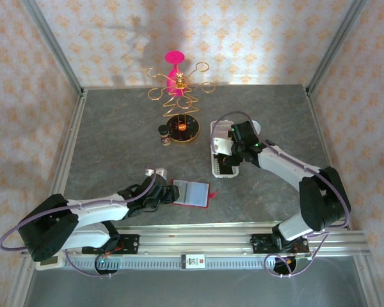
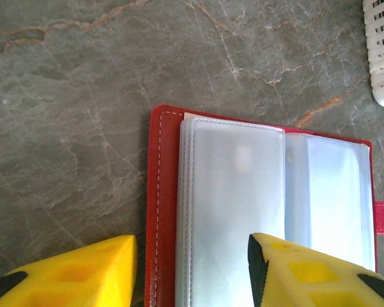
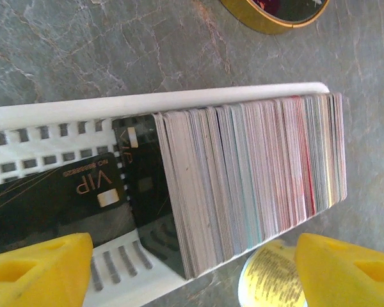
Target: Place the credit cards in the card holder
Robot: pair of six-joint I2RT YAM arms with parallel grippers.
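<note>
The card holder (image 2: 256, 211) is a red wallet lying open on the grey table, its clear pockets facing up; from above the card holder (image 1: 193, 192) sits just ahead of my left arm. My left gripper (image 2: 192, 275) is open, one yellow finger over the table left of the red edge, the other over the pockets. A stack of credit cards (image 3: 256, 185) stands on edge in a white perforated tray (image 3: 147, 102), with a black VIP card (image 3: 57, 198) lying flat beside it. My right gripper (image 3: 192, 275) hangs open over the tray's near side, holding nothing.
A gold disc base (image 3: 275, 13) of a wire ornament with a pink top (image 1: 175, 59) stands left of the tray (image 1: 216, 167). A small bottle (image 1: 164, 135) is left of it. A round yellow-labelled object (image 3: 272, 281) stands beside the tray's right rim.
</note>
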